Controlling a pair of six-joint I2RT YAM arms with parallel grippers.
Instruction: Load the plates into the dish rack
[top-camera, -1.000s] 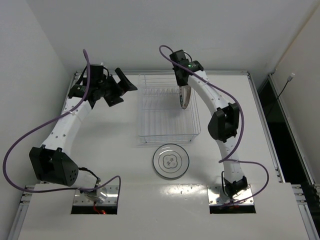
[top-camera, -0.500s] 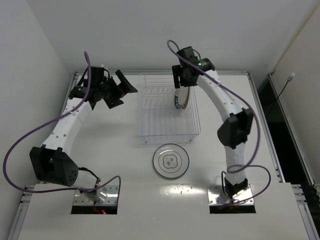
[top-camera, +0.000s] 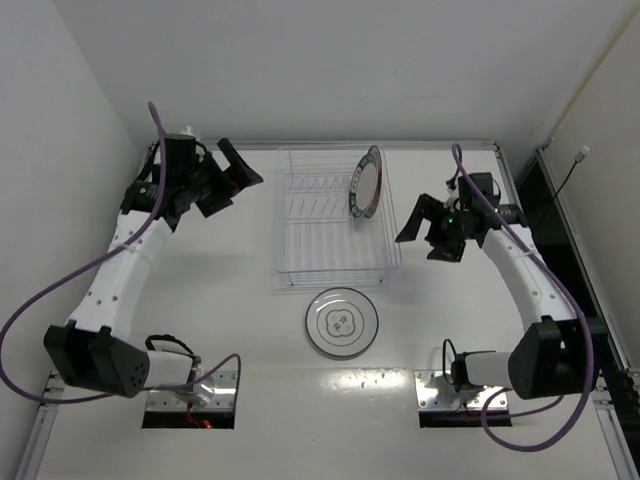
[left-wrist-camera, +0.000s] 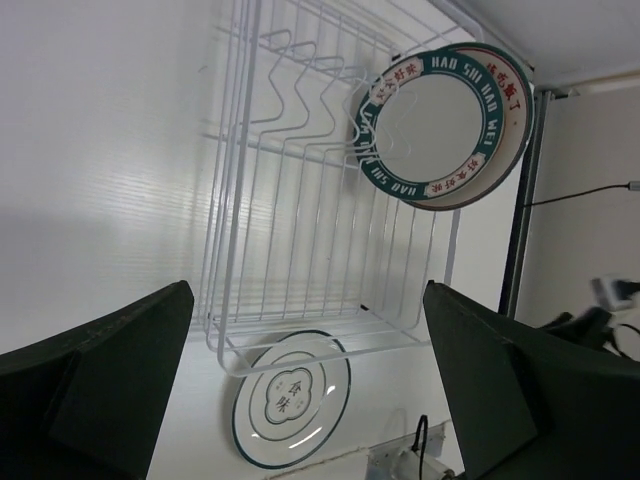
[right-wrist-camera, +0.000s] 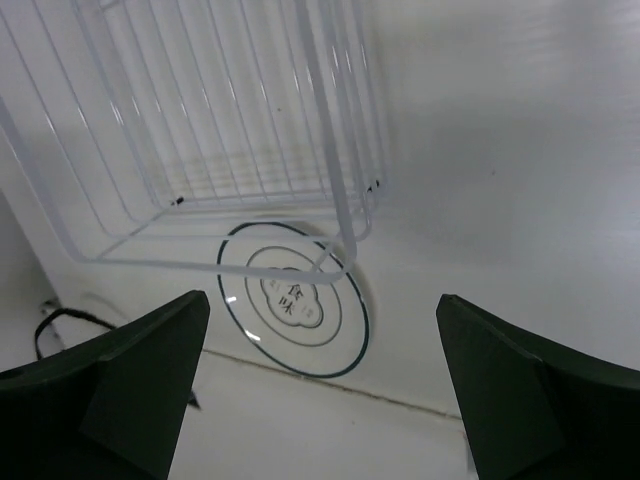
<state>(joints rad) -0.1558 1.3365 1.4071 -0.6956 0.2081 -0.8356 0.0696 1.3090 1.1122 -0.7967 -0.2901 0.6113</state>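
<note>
When counted across the three views: three plates, one dish rack, two grippers.

First plate, a green-banded plate (top-camera: 366, 182) with white lettering round the band and another, reddish-rimmed plate right behind it, standing on edge among the prongs in the rack corner nearest the far right corner of the bench. Leaning slightly, its face turned toward the left edge.

Second plate, a pale ringed plate (top-camera: 342, 322) with thin dark rings and a small motif at its centre, lying flat on the bench. Just beside the rack's near side, toward the near edge and roughly midway between the two arm bases.

Dish rack (top-camera: 300, 235): white wire, see-through, at the middle of the far edge.

Left gripper (top-camera: 240, 188): fingers spread wide, nothing between them, hanging near the far left corner, just left of the rack.

Right gripper (top-camera: 418, 246): also splayed wide and empty, over bare surface between the rack and the right edge.

Bench (top-camera: 200, 300): plain matte white, edged by a metal rail (top-camera: 300, 147) along the far side, with two cut-outs (top-camera: 170, 412) at the near edge by the arm mounts.

Room: bare white walls (top-camera: 300, 60) behind the far and left edges, a dark gap past the right edge.
</note>
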